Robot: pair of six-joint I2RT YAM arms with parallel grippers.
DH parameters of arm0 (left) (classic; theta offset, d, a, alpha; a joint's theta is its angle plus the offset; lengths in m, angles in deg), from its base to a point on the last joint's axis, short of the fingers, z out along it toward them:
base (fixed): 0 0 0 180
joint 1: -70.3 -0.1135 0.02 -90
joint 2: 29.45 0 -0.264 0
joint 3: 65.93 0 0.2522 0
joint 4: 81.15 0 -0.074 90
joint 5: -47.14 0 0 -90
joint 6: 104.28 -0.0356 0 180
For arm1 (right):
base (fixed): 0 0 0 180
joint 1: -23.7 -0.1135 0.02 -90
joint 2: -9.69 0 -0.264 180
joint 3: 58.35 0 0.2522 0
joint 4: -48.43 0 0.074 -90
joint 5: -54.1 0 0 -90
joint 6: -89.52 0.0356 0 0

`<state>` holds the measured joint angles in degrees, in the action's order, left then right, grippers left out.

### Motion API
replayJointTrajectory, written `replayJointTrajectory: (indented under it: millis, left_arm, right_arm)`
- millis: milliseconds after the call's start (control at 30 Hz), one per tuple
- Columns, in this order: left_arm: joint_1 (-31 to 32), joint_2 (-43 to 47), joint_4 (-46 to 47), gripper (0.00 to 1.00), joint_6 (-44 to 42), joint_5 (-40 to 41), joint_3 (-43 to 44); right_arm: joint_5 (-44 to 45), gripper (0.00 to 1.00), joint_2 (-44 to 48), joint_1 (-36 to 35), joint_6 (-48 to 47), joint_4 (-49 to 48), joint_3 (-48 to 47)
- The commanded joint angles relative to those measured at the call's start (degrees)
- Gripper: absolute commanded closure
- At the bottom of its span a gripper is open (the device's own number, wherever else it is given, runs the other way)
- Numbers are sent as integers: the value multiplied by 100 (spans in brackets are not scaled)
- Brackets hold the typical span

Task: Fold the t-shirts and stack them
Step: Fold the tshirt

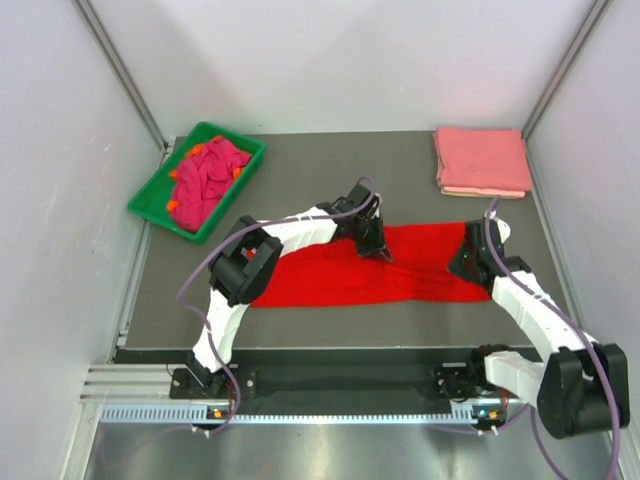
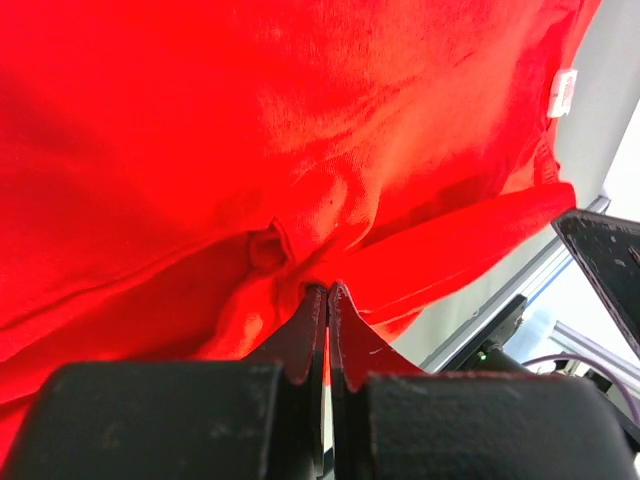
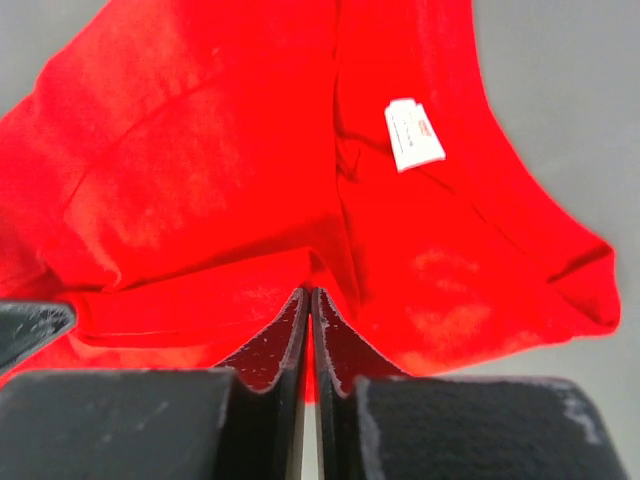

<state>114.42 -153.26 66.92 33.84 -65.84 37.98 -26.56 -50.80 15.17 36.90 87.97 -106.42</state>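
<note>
Red t-shirt (image 3: 200, 150) — white label (image 3: 414, 134), print unreadable

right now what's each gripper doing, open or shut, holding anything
left gripper: closed, pinching a bunched fold of the red t-shirt
right gripper: closed, pinching the same red t-shirt at its edge

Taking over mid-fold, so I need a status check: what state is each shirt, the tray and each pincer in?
red t-shirt: laid out in a long band, unstacked
left pincer: shut on the red t-shirt
right pincer: shut on the red t-shirt
salmon pink shirts: folded, stacked
magenta and orange shirts: crumpled, unfolded
green tray: holding the crumpled shirts
</note>
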Motion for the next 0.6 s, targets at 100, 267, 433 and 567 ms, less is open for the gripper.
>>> replayJointTrajectory:
  millis: [100,267,433,567]
  left_arm:
    - [-61,23,69,97,101,4,284]
    - [-61,120,-107,90,-65,381,319]
    - [-61,480,-466,89,-425,1154,301]
    - [-70,647,-774,83,-663,1848,363]
  right_arm:
    - [-266,95,-542,238,-267,-512,-480]
    - [-345,99,-929,300,-381,-583,-945]
    - [-495,90,-1412,335,-381,-531,-1201]
    - [-495,80,-1676,352,-416,-451,-1420]
